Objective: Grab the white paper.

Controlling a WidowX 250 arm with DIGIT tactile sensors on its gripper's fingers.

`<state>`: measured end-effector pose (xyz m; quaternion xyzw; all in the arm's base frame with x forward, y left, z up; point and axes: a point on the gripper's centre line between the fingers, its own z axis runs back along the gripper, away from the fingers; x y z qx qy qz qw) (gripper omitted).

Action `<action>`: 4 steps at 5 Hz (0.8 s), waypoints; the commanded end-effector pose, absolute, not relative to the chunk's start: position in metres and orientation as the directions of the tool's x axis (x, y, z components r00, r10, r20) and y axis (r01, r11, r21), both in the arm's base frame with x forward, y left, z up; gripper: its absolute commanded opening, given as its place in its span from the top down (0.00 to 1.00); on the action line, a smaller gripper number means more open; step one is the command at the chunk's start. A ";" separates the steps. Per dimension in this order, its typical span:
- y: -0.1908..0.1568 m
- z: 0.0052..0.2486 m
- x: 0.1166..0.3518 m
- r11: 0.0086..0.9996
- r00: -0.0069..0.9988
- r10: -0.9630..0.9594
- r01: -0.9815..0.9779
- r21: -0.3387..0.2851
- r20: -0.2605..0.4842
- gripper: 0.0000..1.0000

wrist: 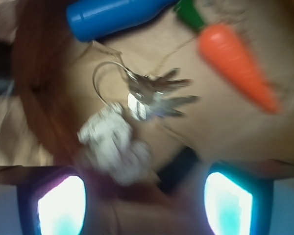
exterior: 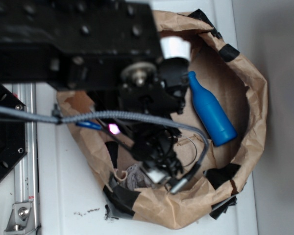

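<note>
A black, screw-studded arm [exterior: 73, 41] is seen above the gripper [exterior: 159, 169], trailed by a grey braided cable [exterior: 127, 116]; a pink light [exterior: 113, 129] glows below a silver gear [exterior: 137, 73].

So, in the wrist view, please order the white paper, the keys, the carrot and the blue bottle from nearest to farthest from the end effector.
1. White paper, just ahead, left of centre.
2. Keys, beyond it, centre.
3. Carrot, right, and blue bottle, top left: too close to call.
</note>
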<state>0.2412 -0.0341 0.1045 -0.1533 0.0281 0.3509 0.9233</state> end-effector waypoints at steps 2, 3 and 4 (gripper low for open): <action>-0.081 0.044 0.263 0.731 0.806 0.549 -0.591 -0.341 -0.221 0.00; -0.111 0.036 0.245 0.767 0.826 0.493 -0.561 -0.311 -0.274 0.00; -0.122 0.027 0.228 0.794 0.832 0.469 -0.544 -0.271 -0.297 1.00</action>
